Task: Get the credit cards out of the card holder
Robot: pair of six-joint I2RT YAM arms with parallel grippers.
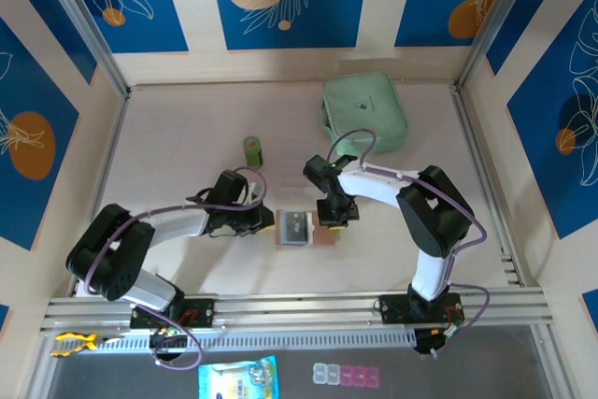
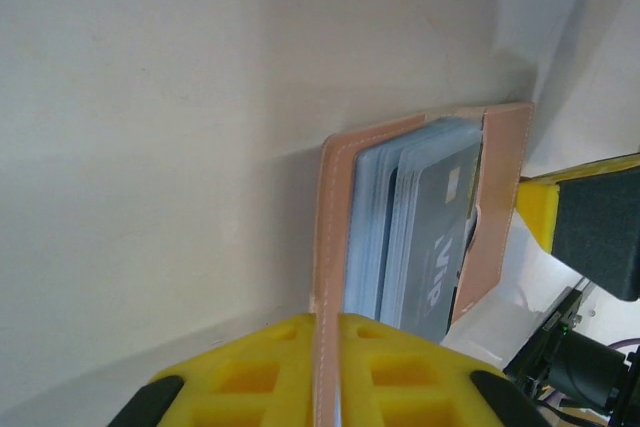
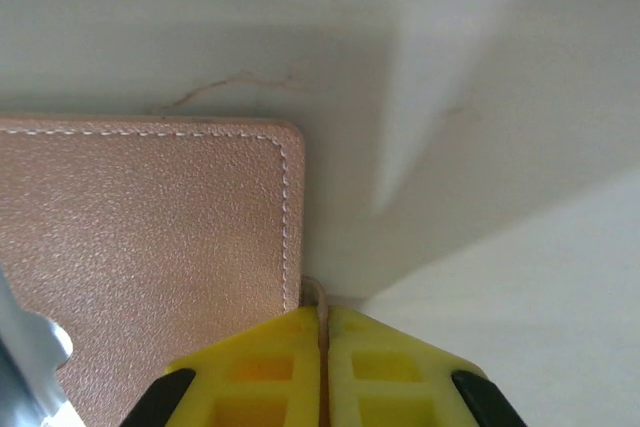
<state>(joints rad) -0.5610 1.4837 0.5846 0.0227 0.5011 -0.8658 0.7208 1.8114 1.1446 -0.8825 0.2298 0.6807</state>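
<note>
Left gripper [image 2: 326,372] pinches holder's [image 2: 497,207] left flap, right gripper [image 3: 322,352] its right edge — cards [image 2: 435,242] lie between, nearer the left.

card holder [image 1: 297,228] on table [image 1: 177,128] | credit cards [image 2: 435,247] in it | pouch [image 1: 366,111] behind-right | canister [image 1: 252,149] behind-left

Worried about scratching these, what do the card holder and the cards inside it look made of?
The card holder looks like pebbled tan-pink leather or imitation, matte, stitched edges. The credit cards look like thin smooth plastic, grey with white print.
</note>
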